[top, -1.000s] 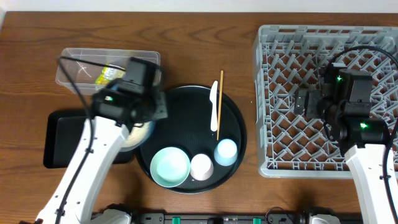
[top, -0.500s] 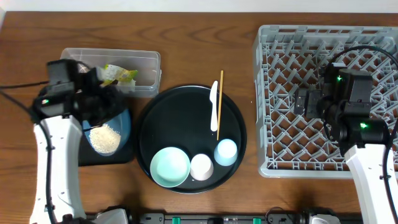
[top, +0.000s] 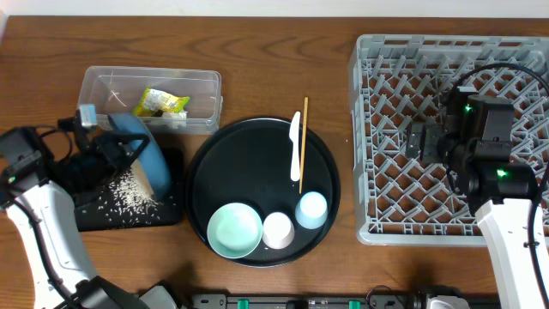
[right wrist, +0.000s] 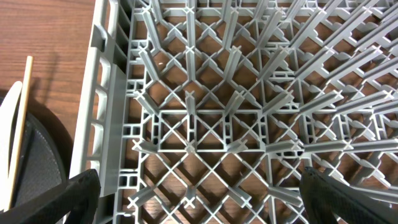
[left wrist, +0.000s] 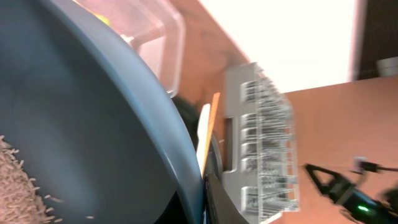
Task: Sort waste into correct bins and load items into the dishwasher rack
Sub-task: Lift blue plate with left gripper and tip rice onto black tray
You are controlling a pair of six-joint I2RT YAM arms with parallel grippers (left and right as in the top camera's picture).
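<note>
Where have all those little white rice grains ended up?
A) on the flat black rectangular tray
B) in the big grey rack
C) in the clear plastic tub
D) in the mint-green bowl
A: the rice grains lie scattered on the shallow black rectangular tray, beside the tipped blue bowl, while the clear tub holds only a snack wrapper.

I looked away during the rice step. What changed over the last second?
The left gripper, shut on the blue bowl, carried it leftward and tipped it over the black tray; rice now lies scattered on that tray. Unchanged: the right gripper, open above the rack, the wrapper in the clear tub, and everything on the round tray.
</note>
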